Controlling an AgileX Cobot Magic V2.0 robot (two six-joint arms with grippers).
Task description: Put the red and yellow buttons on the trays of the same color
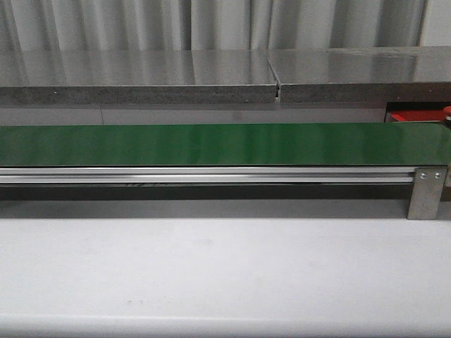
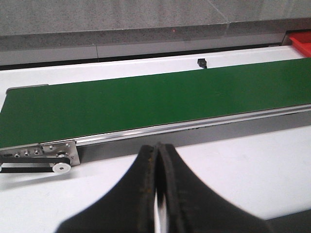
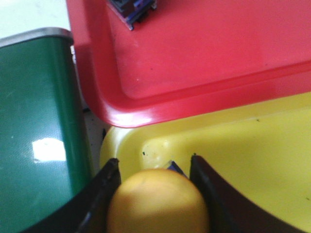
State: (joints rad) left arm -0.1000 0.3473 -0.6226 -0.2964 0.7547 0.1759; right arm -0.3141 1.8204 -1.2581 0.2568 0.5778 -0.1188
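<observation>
Between the two dark fingers [image 3: 104, 194] of the right gripper [image 3: 156, 194] sits a yellow button [image 3: 158, 204], a rounded dome that fills the gap from one finger to the other, so that gripper is clenched on it. Under and just beyond the button lies the yellow tray [image 3: 252, 165], and the button seems to hang over the tray's far-left corner; whether it touches the tray floor cannot be told. Partly over the yellow tray's far edge rests the red tray [image 3: 194, 58], and at its far side a small dark blue-and-black part [image 3: 132, 10] peeks in, too cropped to name; it may be the base of a button already delivered, but that is only a guess. Left of both trays runs the rounded end of the green belt [image 3: 39, 145]. The left gripper [image 2: 158, 194] hangs over the white table [image 2: 233, 170] on the near side of the belt, its black fingers [image 2: 170, 189] pressed together with nothing between them. In the front view the belt [image 1: 225, 144] carries nothing along its whole visible length, and only a red corner [image 1: 416, 116] shows at the far right. As a judgement, the yellow button is at the point of release into its matching tray, and no button is seen waiting; any that remain lie outside these views.
</observation>
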